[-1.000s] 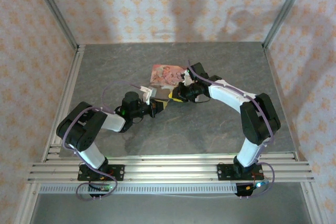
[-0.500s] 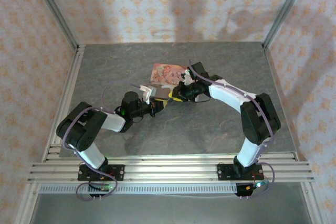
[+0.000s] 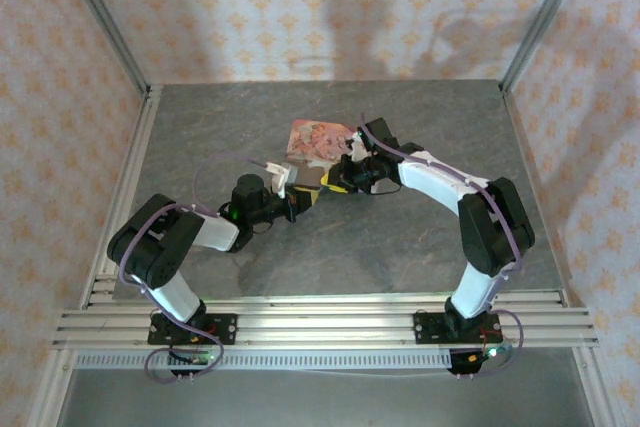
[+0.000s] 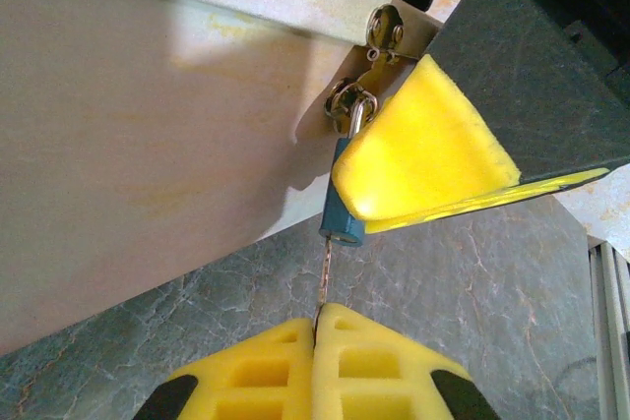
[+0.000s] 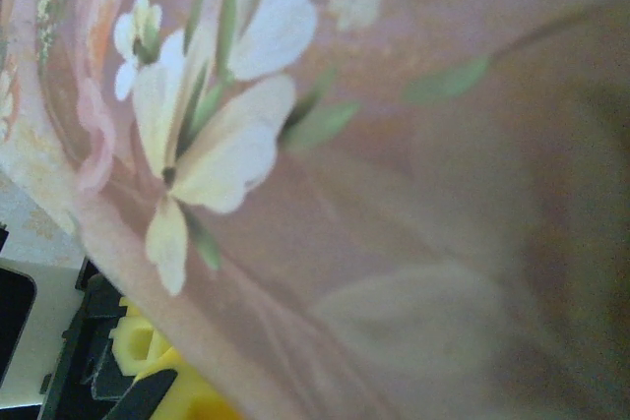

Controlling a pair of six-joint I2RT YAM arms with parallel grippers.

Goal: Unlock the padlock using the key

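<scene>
Left tool (image 4: 317,331) clamps the key (image 4: 324,277), which enters the padlock (image 4: 340,218) hanging on the box (image 4: 148,145). Right tool (image 3: 337,181) rests against the padlock; whether it is clamped cannot be told. An off-axis twist may bend the key.

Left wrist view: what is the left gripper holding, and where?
The thin pale metal key, its near end pinched in the left gripper, tip at the blue padlock's underside.
</scene>
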